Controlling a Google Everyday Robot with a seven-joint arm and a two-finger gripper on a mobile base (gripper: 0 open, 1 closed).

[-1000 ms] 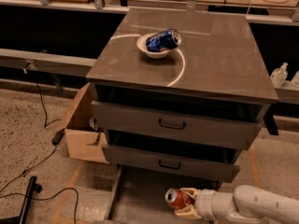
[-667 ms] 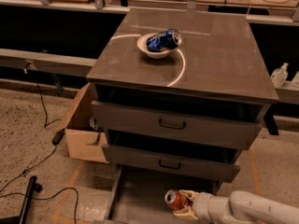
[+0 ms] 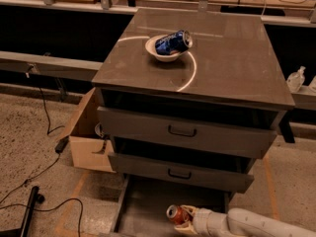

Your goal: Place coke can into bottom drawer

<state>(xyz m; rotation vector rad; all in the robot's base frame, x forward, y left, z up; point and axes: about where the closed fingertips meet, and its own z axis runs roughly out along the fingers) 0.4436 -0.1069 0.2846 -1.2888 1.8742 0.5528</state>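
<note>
The red coke can (image 3: 175, 214) with its silver top lies tilted in my gripper (image 3: 181, 217), low in the camera view. The gripper is shut on the can and holds it just above the grey floor of the open bottom drawer (image 3: 143, 206). My pale arm (image 3: 247, 225) reaches in from the lower right. The two upper drawers with black handles are closed above it.
A white bowl (image 3: 165, 52) holding a dark blue Pepsi can (image 3: 173, 42) sits on the cabinet top (image 3: 232, 58). A cardboard box (image 3: 89, 142) stands at the cabinet's left. Black cables (image 3: 44, 172) lie on the floor at left.
The gripper with the can has moved lower over the bottom drawer. Nothing else has moved.
</note>
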